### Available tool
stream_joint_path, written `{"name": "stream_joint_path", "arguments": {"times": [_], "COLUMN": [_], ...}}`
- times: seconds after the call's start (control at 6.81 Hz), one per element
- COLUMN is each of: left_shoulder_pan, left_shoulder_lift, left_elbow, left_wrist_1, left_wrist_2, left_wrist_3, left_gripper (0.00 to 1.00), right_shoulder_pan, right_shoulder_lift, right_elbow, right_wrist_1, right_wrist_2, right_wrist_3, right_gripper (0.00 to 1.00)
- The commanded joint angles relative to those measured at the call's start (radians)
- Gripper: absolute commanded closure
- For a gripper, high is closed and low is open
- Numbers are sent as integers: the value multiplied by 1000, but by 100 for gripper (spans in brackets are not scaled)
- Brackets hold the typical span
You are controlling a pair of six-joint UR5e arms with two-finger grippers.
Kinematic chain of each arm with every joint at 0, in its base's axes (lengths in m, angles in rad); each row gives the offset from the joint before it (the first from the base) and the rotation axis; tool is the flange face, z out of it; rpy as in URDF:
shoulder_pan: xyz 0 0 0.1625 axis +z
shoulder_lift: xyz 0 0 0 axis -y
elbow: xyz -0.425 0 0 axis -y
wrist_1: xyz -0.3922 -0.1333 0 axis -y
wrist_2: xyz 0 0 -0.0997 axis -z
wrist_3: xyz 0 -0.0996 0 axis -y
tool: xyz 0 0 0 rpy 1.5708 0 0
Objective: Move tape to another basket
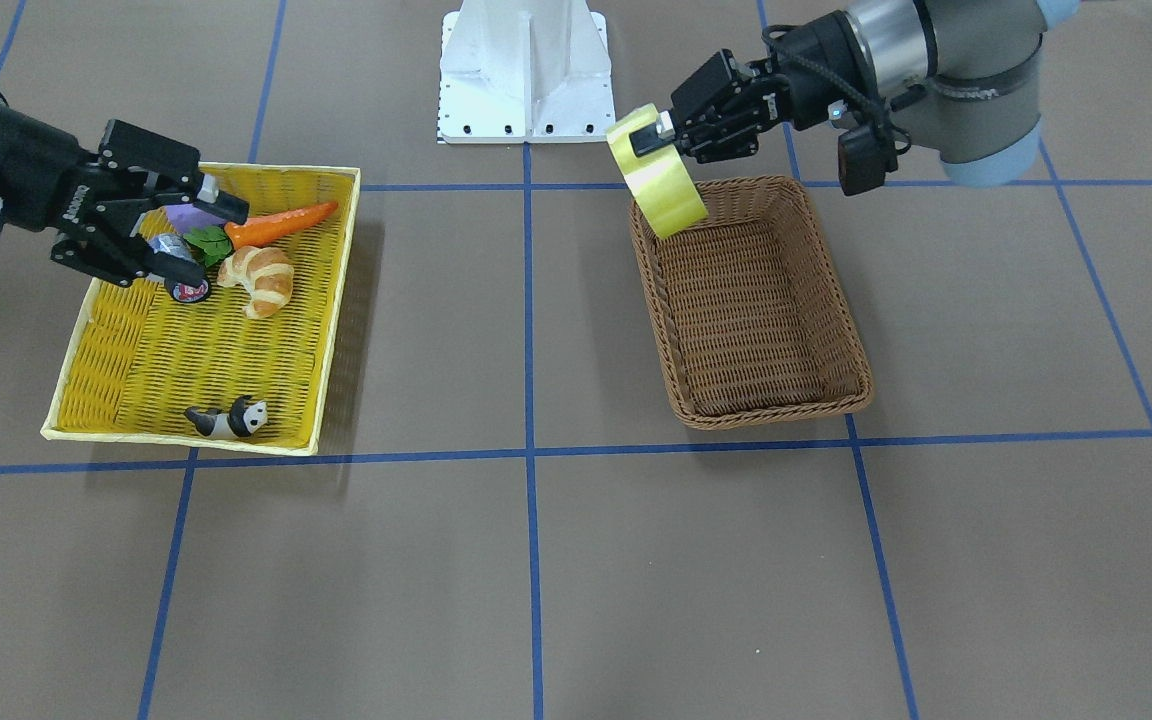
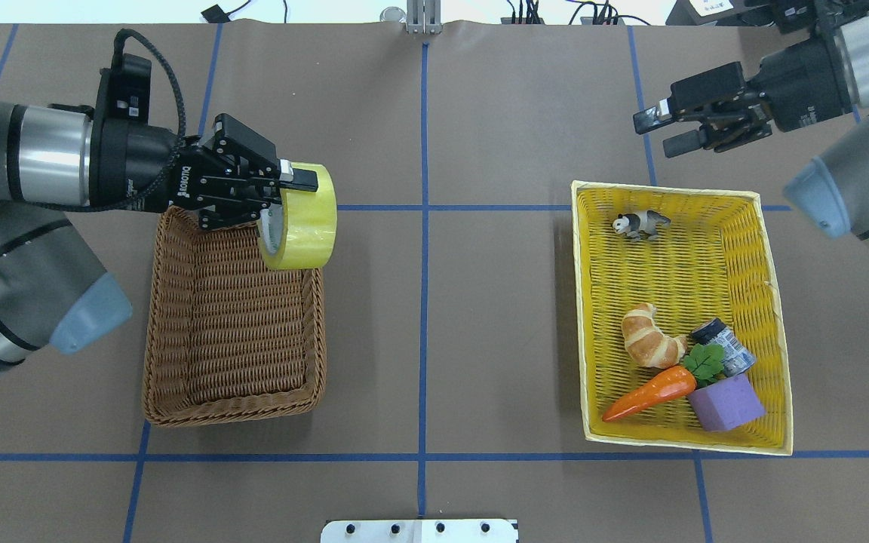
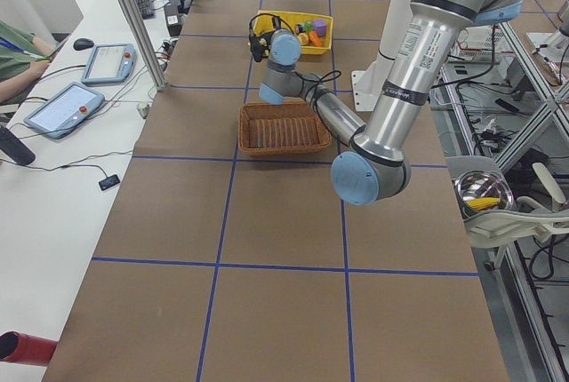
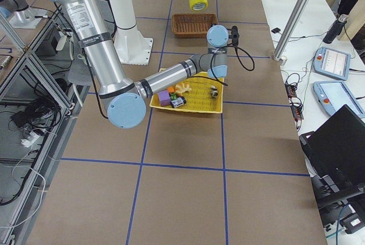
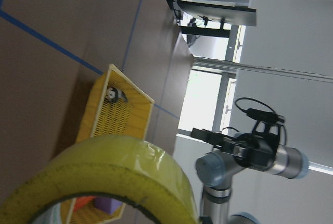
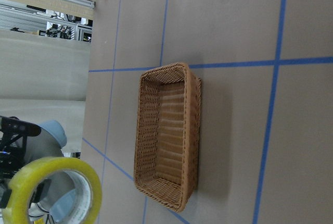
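The yellow tape roll (image 2: 302, 219) hangs in my left gripper (image 2: 287, 188), which is shut on its wall. It hovers over the right side of the brown wicker basket (image 2: 231, 407). In the front view the tape (image 1: 658, 175) hangs from the left gripper (image 1: 651, 135) above the basket's (image 1: 766, 410) corner nearest the robot. The tape also fills the left wrist view (image 5: 114, 172) and shows in the right wrist view (image 6: 52, 187) near the basket (image 6: 166, 130). My right gripper (image 2: 657, 134) is open and holds nothing, high over the yellow tray (image 2: 683, 441).
The yellow tray holds a croissant (image 2: 649, 339), a carrot (image 2: 649, 392), a purple block (image 2: 725, 403), a small dark cylinder (image 2: 725, 347) and a panda toy (image 2: 640, 224). The robot's white base plate (image 1: 526, 100) stands between the two containers.
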Motion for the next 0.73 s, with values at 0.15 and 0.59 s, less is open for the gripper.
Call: {"name": "stream_joint_path", "arguments": {"times": [0.15,0.59], "left_shoulder_pan": [-78,-62], "left_shoulder_lift": [14,17], "left_elbow": [5,-1], "left_wrist_1": [432,671], "left_wrist_2": [-193,-176], "left_wrist_3": [396,627], "left_gripper": [100,100], "right_shoulder_pan": [142,186], "right_shoulder_lift": [-5,-14], "right_elbow": [-5,10], "right_wrist_1": [-342,-608], "right_wrist_2": [-85,-200], "right_wrist_3": [-409,-824], "right_gripper": [0,0]}}
